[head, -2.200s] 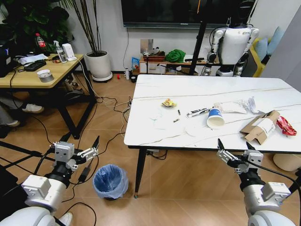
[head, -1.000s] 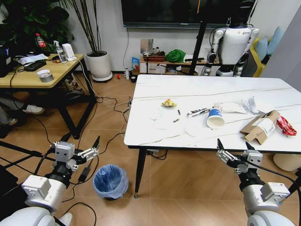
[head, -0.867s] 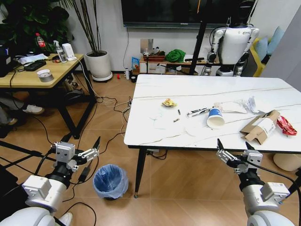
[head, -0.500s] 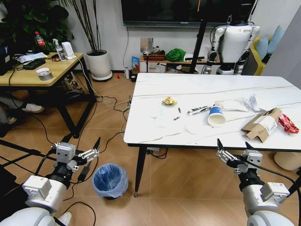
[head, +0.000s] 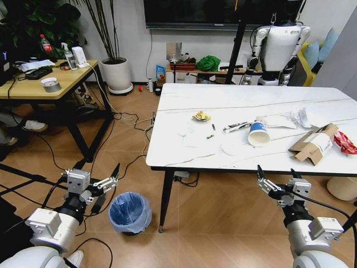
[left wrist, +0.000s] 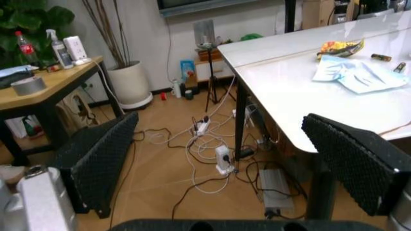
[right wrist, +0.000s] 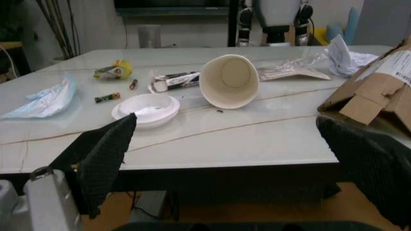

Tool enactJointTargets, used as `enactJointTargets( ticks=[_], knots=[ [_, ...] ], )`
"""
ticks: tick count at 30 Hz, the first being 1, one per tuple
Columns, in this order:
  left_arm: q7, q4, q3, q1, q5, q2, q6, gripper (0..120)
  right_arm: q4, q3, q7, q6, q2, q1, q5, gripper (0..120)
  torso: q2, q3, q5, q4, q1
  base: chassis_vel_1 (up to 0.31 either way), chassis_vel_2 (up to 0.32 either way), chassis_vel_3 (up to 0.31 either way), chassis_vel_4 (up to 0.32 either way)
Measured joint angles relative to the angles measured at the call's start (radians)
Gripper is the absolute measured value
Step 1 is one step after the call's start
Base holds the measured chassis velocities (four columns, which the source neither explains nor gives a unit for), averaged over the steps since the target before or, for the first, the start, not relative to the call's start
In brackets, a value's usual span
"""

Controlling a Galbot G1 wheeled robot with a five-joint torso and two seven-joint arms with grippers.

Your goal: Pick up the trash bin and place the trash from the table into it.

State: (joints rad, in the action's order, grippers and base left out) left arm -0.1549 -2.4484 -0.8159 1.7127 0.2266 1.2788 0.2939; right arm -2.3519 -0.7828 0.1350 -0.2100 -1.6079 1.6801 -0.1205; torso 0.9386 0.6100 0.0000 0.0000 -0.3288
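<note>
- Down on the floor, the trash bin (head: 129, 211) with its blue bag stands upright just beside the table (head: 184, 156) leg at the near left corner, untouched.
- Left gripper (head: 96, 180) hangs low, near the bin and above the floor, its fingers (left wrist: 99, 163) spread wide and holding nothing.
- Right gripper (head: 277, 181) hovers below the near edge of the surface, fingers (right wrist: 103, 154) likewise apart and empty.
- On the marble surface the paper cup (head: 258, 134) lies on its side, mouth toward the robot, with a white lid (right wrist: 146, 109) near it.
- At the right end the cardboard box (head: 313, 144) lies beside the red wrapper (head: 346, 143).
- Clear wrappers (head: 277, 120) lie behind the cup; the yellow scrap (head: 201, 116) and a pale blue tissue (right wrist: 44, 103) lie toward the left.
</note>
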Motion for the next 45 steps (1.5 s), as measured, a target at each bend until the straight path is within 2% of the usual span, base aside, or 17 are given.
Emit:
enactJointTargets(
  ticks=[10, 16, 45],
  knots=[
    [-0.001, 0.004, 0.0, -0.001, 0.0, 0.0, 0.0, 100, 0.005, 0.0, 0.001, 0.002, 0.0, -0.001, 0.001, 100, -0.029, -0.017, 0.0, 0.0, 0.012, 0.0, 0.0, 0.0, 0.0],
    [-0.002, 0.007, 0.0, 0.001, -0.003, 0.0, -0.001, 100, 0.011, 0.0, 0.001, 0.008, 0.0, -0.002, 0.001, 100, -0.074, -0.042, 0.0, 0.0, 0.032, 0.0, 0.0, 0.0, 0.0],
    [-0.002, 0.008, -0.004, -0.012, 0.001, -0.004, 0.0, 100, 0.02, 0.004, 0.008, 0.014, 0.002, 0.007, 0.007, 100, -0.207, -0.119, 0.0, 0.0, 0.088, 0.0, 0.0, 0.0, 0.0]
  ],
)
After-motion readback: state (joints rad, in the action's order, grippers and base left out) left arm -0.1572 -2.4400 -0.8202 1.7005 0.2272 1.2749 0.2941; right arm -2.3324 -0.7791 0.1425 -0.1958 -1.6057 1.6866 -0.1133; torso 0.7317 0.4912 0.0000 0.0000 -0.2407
